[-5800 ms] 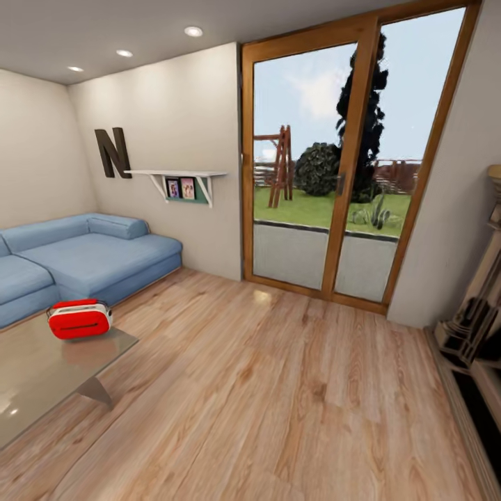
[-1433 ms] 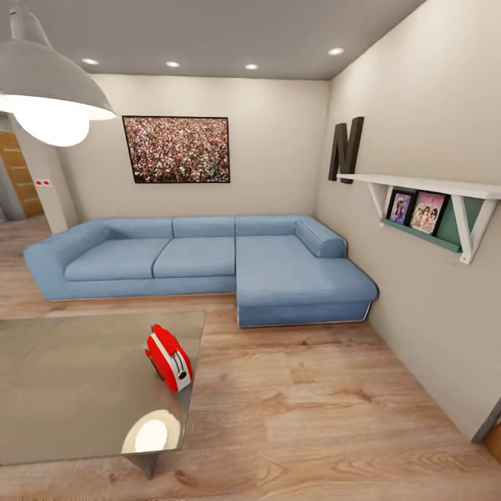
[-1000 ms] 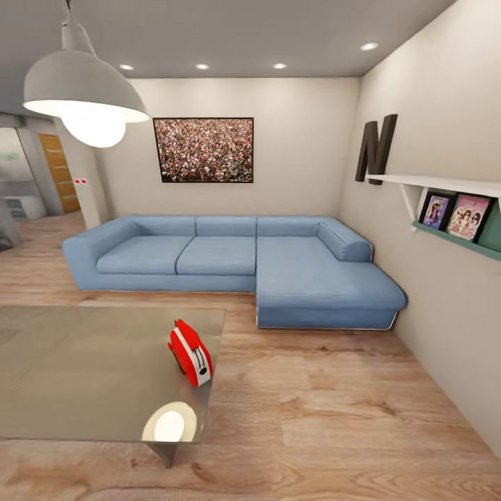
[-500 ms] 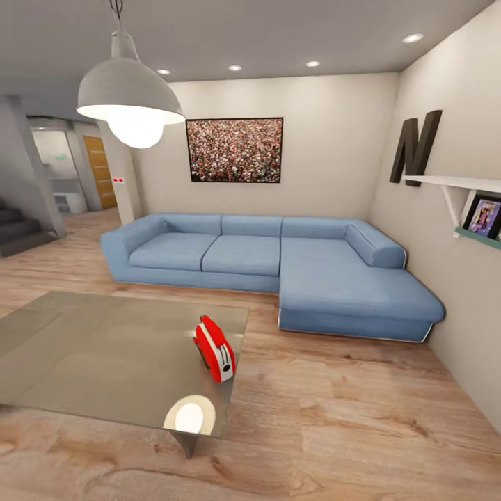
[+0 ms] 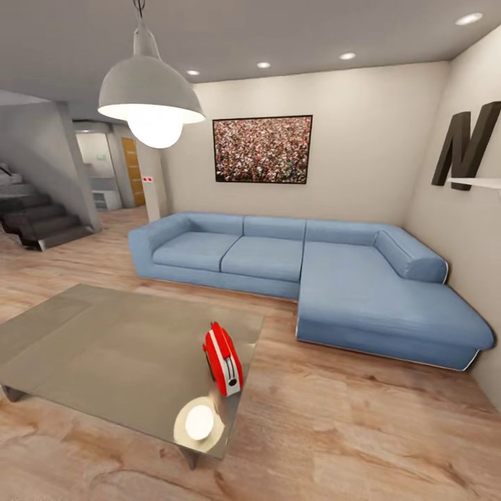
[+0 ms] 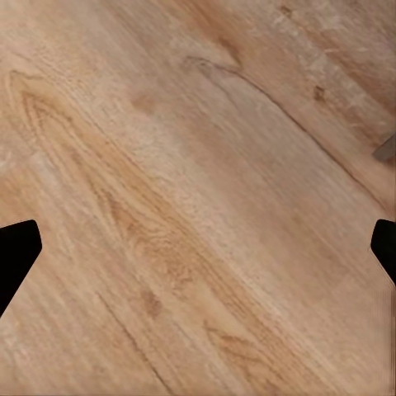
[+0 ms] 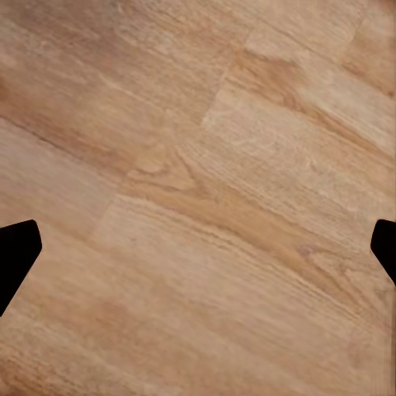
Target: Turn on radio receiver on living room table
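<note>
- The small bright-red radio receiver with a white-grey end panel (image 5: 223,367) stands on edge on the large low surface with a glossy grey-brown glass-like top (image 5: 104,348), close to the corner nearest the camera and just beside the bright reflection of the white dome pendant lamp (image 5: 151,97).
- Beyond the radio, the blue L-shaped sofa (image 5: 313,275) runs along the beige wall under the framed crowd picture (image 5: 262,149); a staircase (image 5: 38,219) lies well beyond the surface's far end.
- The left tool (image 6: 198,247) hangs over light wood floor (image 6: 190,165), its dark fingertips at the frame's opposite edges, spread wide and holding nothing.
- The right tool (image 7: 198,247) is likewise wide apart and empty above the floor boards.
- The step in hand appears to be the approach: the robot looks too far from the radio to reach it.
- Done well, the base would close in squarely on the radio's corner of the surface, stopping short of the glass edge.
- The knobbed end panel faces the camera side, so one arm should rise only once that panel is within easy reach, pressing lightly lest the upright box tip.
</note>
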You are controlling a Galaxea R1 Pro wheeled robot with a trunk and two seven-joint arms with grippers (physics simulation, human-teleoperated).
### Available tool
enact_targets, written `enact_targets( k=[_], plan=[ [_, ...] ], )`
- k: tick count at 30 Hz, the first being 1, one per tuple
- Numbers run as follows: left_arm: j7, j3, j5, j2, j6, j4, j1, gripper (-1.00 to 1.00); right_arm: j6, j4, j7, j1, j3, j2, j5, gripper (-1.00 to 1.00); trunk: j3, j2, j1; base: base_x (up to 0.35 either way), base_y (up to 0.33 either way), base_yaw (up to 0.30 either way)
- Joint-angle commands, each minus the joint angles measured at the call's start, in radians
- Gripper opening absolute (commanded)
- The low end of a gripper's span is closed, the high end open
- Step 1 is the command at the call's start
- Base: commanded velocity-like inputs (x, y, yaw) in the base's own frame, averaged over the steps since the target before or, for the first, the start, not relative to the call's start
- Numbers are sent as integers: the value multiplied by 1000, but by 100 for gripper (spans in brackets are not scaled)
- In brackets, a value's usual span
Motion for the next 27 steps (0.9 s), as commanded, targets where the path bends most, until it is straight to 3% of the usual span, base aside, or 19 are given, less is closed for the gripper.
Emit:
enact_targets(
  k=[1, 9, 19, 27],
  plan=[
    [0, 0, 0, 0, 0, 0, 0, 100, 0, 0, 0, 0, 0, 0, 0, 100, 0, 0, 0, 239, -234, 249],
    [0, 0, 0, 0, 0, 0, 0, 100, 0, 0, 0, 0, 0, 0, 0, 100, 0, 0, 0, 227, -221, 244],
    [0, 0, 2, -2, 0, 0, 0, 100, 0, 0, 0, 0, 0, 0, 0, 100, 0, 0, 0, 29, -28, 50],
    [0, -1, 1, -3, 0, 0, 0, 100, 0, 0, 0, 0, 0, 0, 0, 100, 0, 0, 0, 76, -90, 253]
  ],
)
